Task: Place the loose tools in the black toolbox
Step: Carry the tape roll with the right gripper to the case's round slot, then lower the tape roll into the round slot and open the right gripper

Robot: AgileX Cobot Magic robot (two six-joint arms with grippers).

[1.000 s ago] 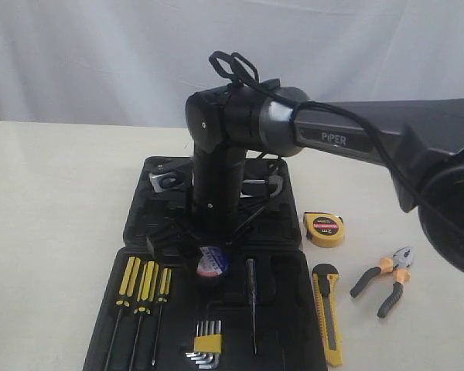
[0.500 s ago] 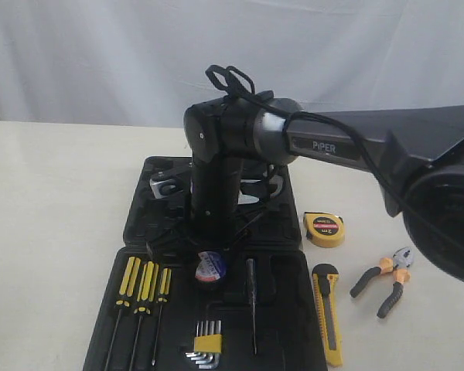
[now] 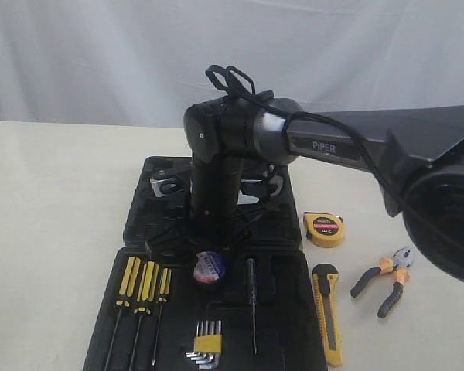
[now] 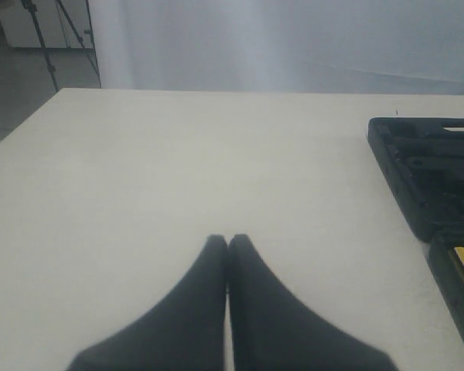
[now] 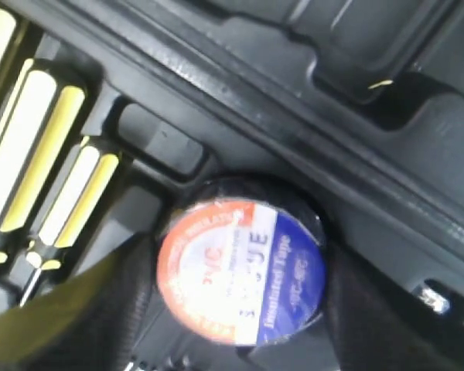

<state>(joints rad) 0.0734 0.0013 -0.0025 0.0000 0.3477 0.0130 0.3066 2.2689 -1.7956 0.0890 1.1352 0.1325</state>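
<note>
With right end effector (image 5: 243, 309) spread wide either side of the black tape roll with blue-white label (image 5: 240, 267), seemingly to leave it seated near the hinge of the large black moulded-plastic toolbox (image 3: 290, 309); finger contact unclear, fingertips cut off; left end effector (image 4: 228, 246) pressed together, idle, left of the toolbox.

"PiPER" on arm (image 3: 329, 146); "Insulated Tape" on roll (image 5: 243, 274)

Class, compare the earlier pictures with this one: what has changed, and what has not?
The right gripper has come down slightly, lowering the tape roll into the toolbox. The tape measure, knife and pliers stayed on the table.
</note>
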